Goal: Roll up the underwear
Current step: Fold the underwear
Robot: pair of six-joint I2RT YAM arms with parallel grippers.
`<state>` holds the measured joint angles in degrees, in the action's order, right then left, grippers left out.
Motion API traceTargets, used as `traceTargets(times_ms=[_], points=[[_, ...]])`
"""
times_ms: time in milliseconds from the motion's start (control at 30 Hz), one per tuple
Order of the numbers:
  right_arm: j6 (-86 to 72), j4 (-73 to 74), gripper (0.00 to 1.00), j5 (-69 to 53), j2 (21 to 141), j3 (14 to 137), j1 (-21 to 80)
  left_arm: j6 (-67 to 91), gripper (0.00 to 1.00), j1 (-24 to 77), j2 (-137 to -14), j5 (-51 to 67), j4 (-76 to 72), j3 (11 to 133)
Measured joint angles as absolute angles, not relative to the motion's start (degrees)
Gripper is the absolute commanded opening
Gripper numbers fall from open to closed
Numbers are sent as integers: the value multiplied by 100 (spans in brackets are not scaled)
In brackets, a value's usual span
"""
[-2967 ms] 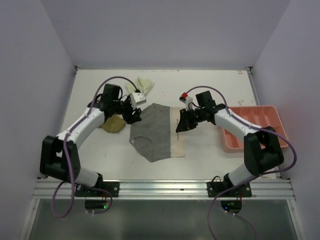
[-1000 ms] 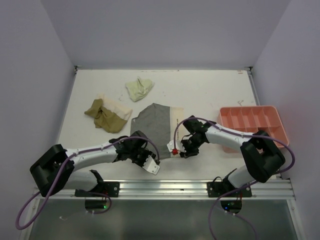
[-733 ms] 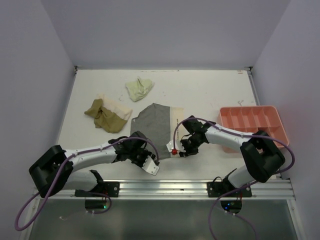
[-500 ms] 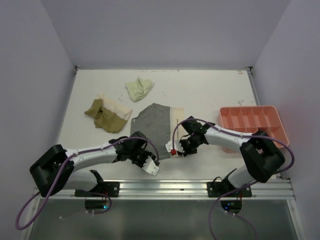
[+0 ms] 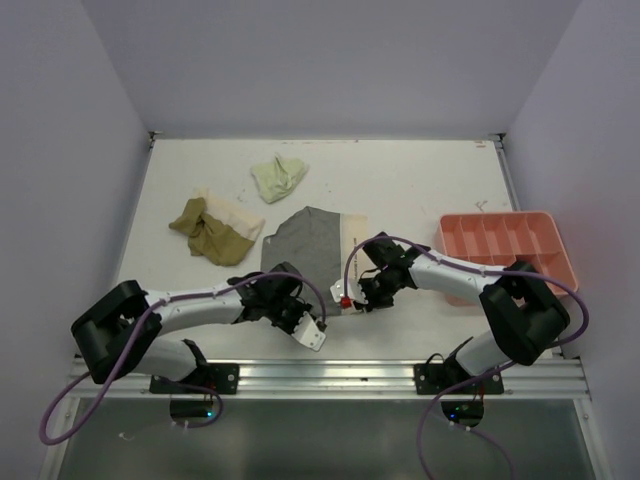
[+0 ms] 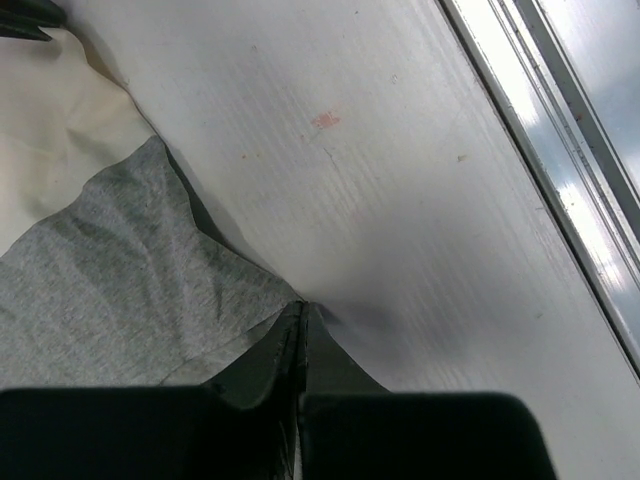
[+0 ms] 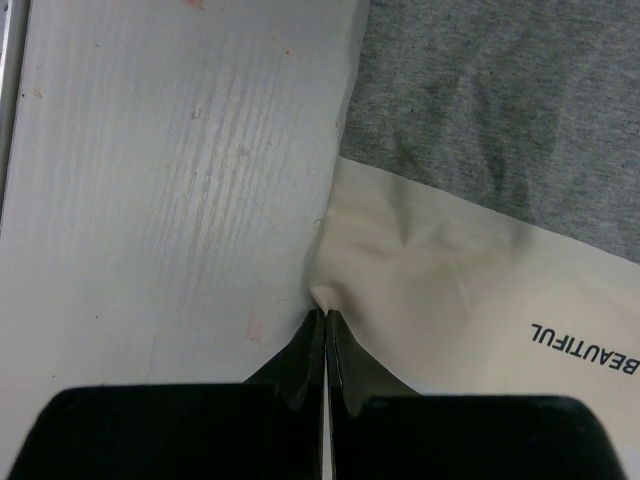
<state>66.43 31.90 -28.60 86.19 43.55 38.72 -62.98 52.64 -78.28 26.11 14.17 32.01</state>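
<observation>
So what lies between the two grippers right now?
The near edge of the grey underwear, grey cloth running into its cream waistband. The left gripper and right gripper each pinch one end. Both wrist views show it.

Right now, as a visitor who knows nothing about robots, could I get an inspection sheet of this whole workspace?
Surface: white table, with a small reddish mark.
Job's things: grey underwear spread flat mid-table, with a cream printed band along its right side. At left, olive-tan underwear is bunched with its cream waistband. Farther back, pale yellow-green underwear lies crumpled.
Clutter: salmon tray with compartments, at right.
Claws: left claw is shut on the grey underwear's near corner. Right claw is shut on the band's near corner.
Cables: purple cables loop along both arms.
Surroundings: plain pale walls; metal rail at the near edge.
</observation>
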Motion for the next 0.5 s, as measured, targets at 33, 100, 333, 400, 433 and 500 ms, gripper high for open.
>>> traceTargets(times_ms=[33, 100, 333, 400, 433, 500], points=[[6643, 3194, 0, -2860, 8619, 4355, 3872, -6294, 0, 5264, -7808, 2591, 1424, 3197], [6641, 3210, 0, -2860, 8608, 4355, 3872, -6259, 0, 5264, -7747, 2547, 1492, 3175], [6598, 3599, 0, -2853, 8232, 4327, 3874, -6101, 0, 5382, -7157, 2650, 2053, 3131], [6598, 3745, 0, -2871, 8071, 4327, 3885, -6020, 0, 5500, -6987, 2698, 2150, 3129], [6595, 3826, 0, -2888, 7992, 4327, 3894, -5927, 0, 5592, -6895, 2709, 2182, 3127], [6593, 4001, 0, -2932, 7848, 4327, 3935, -5763, 0, 5830, -6733, 2720, 2220, 3124]])
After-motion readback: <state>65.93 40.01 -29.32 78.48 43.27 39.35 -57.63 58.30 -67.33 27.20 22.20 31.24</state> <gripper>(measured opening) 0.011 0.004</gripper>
